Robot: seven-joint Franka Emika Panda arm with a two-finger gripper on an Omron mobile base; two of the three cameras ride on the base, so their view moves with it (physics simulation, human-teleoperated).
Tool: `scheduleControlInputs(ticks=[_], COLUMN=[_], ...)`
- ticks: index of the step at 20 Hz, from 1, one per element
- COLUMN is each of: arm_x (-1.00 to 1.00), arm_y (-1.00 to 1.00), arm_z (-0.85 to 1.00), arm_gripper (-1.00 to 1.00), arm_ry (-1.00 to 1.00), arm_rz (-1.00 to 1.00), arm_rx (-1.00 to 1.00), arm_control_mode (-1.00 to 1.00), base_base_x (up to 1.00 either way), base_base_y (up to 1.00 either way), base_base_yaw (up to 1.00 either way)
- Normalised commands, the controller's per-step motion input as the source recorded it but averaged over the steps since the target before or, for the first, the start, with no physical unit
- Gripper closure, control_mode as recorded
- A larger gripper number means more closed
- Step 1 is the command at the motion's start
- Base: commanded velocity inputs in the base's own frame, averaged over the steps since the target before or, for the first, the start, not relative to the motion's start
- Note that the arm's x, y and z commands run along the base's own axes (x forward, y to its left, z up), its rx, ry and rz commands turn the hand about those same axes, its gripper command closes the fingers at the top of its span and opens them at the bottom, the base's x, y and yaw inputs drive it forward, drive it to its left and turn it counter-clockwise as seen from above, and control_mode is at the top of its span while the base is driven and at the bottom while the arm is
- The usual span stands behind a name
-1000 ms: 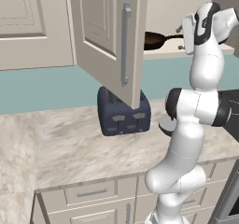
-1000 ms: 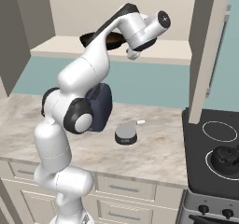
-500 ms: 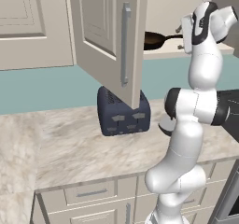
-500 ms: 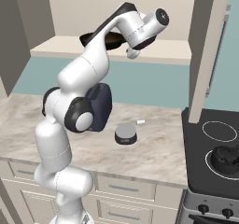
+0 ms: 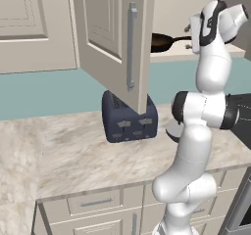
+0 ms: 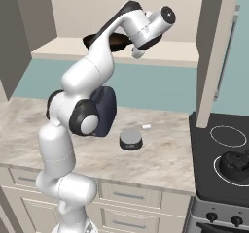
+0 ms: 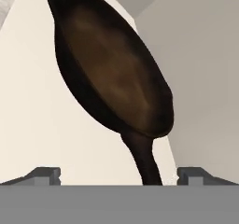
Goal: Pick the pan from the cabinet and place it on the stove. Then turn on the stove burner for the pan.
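We are in the first step, reaching for the pan (image 7: 112, 73) on the shelf of the open cabinet (image 5: 115, 38); the stove (image 6: 221, 154) waits off to the right. Our fingers (image 7: 45, 175) are spread wide and pinch nothing. In the hand view the pan's handle (image 7: 144, 160) runs down between the two tips, not yet touched. Next, we judge, we close on that handle and lift it clear of the shelf.
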Motion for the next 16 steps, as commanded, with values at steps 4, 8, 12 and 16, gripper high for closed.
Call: scheduleControlInputs(ticks=[4, 8, 12, 16], arm_x=[0.58, 0.59, 0.53, 0.43], arm_y=[0.09, 0.1, 0.06, 0.01], arm_z=[-0.1, -0.14, -0.17, -0.18], arm_gripper=[-1.0, -1.0, -1.0, -1.0], arm_ry=[-0.06, -0.04, -0.02, 0.0], arm_rz=[0.0, 0.0, 0.0, 0.0], arm_rx=[0.0, 0.0, 0.0, 0.0], arm_control_mode=[-1.0, -1.0, -1.0, -1.0], base_base_x=[0.0, 0.0, 0.0, 0.0], base_base_y=[0.0, 0.0, 0.0, 0.0], base_base_yaw=[0.0, 0.0, 0.0, 0.0])
